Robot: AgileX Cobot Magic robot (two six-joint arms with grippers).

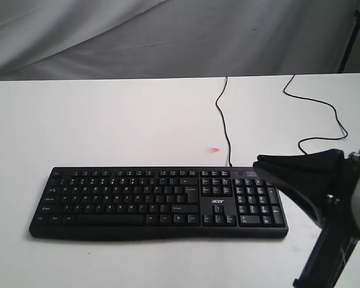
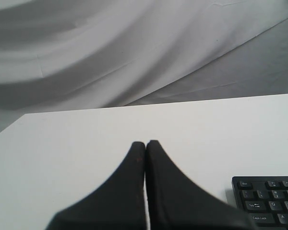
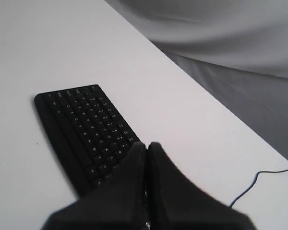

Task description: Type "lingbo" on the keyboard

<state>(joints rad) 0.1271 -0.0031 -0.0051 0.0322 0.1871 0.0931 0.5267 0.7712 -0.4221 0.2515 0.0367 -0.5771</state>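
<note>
The black keyboard [image 1: 156, 203] lies flat on the white table, its number pad and white "acer" logo at its right end. My right gripper [image 1: 258, 162] is shut and empty, its tip hovering over the keyboard's top right corner above the number pad. In the right wrist view the keyboard [image 3: 84, 127] stretches away past the shut right gripper [image 3: 147, 144]. The left gripper [image 2: 145, 143] is shut with nothing in it, above bare table, with the keyboard's corner [image 2: 269, 199] off to one side. The left arm is out of the exterior view.
A thin black cable [image 1: 224, 123] runs from the keyboard's back edge to the far table edge. A second black cable [image 1: 321, 114] loops at the right. A small pink mark [image 1: 213, 149] sits on the table behind the keyboard. Grey cloth [image 1: 168, 36] hangs behind.
</note>
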